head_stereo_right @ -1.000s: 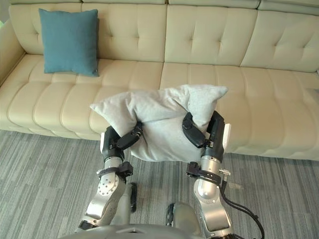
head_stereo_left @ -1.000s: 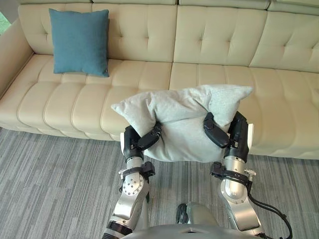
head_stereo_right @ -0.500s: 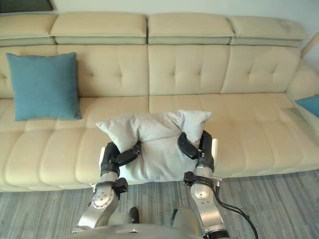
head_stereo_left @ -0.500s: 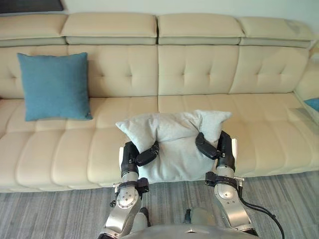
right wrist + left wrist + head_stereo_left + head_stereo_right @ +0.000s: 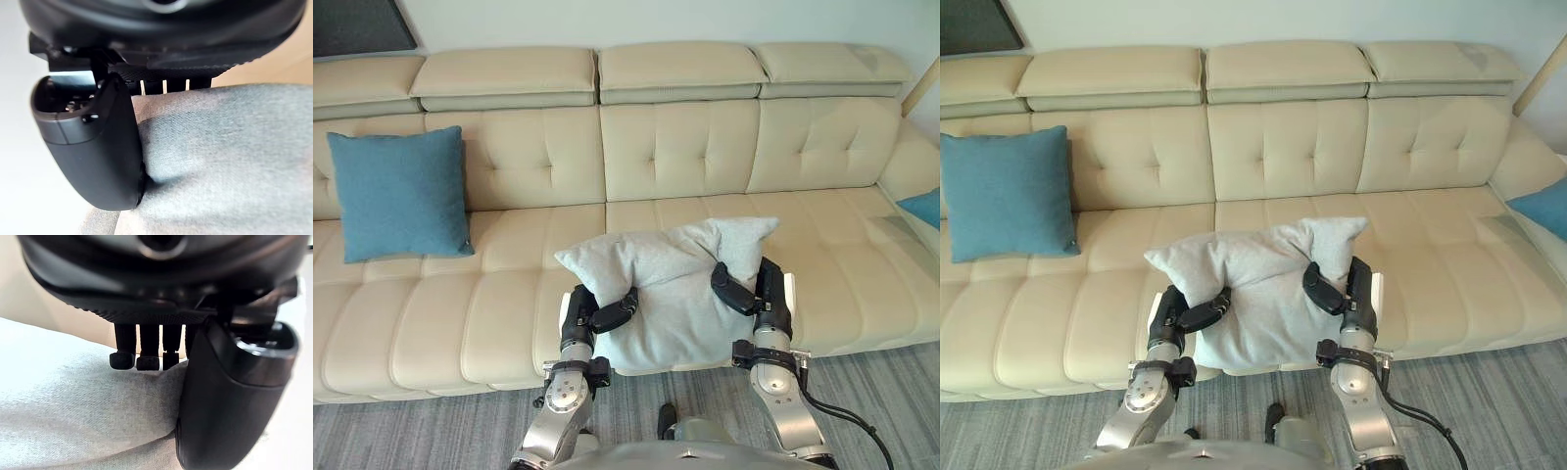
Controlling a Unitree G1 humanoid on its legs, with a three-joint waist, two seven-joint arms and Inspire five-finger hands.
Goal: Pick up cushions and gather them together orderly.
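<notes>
My left robot hand (image 5: pixel 607 313) and right robot hand (image 5: pixel 744 291) each clamp one side of the grey cushion (image 5: pixel 671 279), held up before the sofa (image 5: pixel 675 147) middle. Blue cushion (image 5: pixel 399 191) leans on the backrest far left. Plan: even squeeze, carry left level, stand it upright just beside blue, edges aligned, then release.

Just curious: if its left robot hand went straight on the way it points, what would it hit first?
The left robot hand grips the grey cushion, so it presses into that at once. Past it probably lies the beige sofa seat, though depth is unclear.
</notes>
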